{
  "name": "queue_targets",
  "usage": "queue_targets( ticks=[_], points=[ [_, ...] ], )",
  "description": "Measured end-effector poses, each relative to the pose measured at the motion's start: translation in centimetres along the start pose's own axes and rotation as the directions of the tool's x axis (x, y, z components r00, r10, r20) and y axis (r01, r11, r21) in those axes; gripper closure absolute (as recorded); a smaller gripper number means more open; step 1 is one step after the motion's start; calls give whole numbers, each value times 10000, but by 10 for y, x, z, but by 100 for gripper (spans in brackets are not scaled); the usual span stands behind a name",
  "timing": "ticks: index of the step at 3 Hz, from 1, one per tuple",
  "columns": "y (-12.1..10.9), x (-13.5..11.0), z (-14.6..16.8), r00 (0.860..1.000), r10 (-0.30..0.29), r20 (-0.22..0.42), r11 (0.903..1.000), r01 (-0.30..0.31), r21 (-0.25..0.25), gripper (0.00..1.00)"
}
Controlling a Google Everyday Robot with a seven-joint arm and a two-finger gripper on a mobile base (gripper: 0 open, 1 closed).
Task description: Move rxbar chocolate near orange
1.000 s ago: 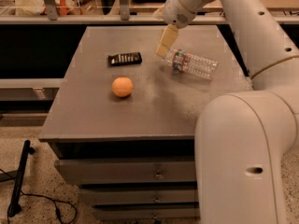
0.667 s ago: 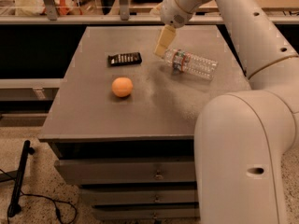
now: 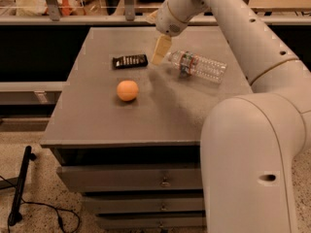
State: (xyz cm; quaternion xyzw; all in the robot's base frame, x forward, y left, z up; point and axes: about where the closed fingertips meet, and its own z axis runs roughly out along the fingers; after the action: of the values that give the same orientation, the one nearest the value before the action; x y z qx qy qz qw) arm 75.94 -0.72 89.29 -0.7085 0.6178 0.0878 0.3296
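My claw (image 3: 160,51) hangs low over the counter (image 3: 97,125), just at the rxbar chocolate's (image 3: 129,61) 3 o'clock. It's fully open. The bar lies flat at the orange's (image 3: 127,90) 12 o'clock, apart from it, with a water bottle (image 3: 198,66) on its side at my 3.

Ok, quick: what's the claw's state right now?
Claw: fully open. It hangs between the rxbar chocolate and the water bottle, both lying on the table.

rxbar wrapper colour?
The rxbar chocolate is black with rows of white lettering, clearest in the camera view, beside the gripper.
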Motion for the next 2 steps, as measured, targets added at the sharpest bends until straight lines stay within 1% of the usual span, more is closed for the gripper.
queue_targets(
  ticks=[1, 2],
  points=[
    [4, 5, 9, 9989, 368, 281, 9988, -359, -324, 0],
    [11, 10, 16, 9929, 948, 715, 9930, -892, -777, 0]
  ],
)
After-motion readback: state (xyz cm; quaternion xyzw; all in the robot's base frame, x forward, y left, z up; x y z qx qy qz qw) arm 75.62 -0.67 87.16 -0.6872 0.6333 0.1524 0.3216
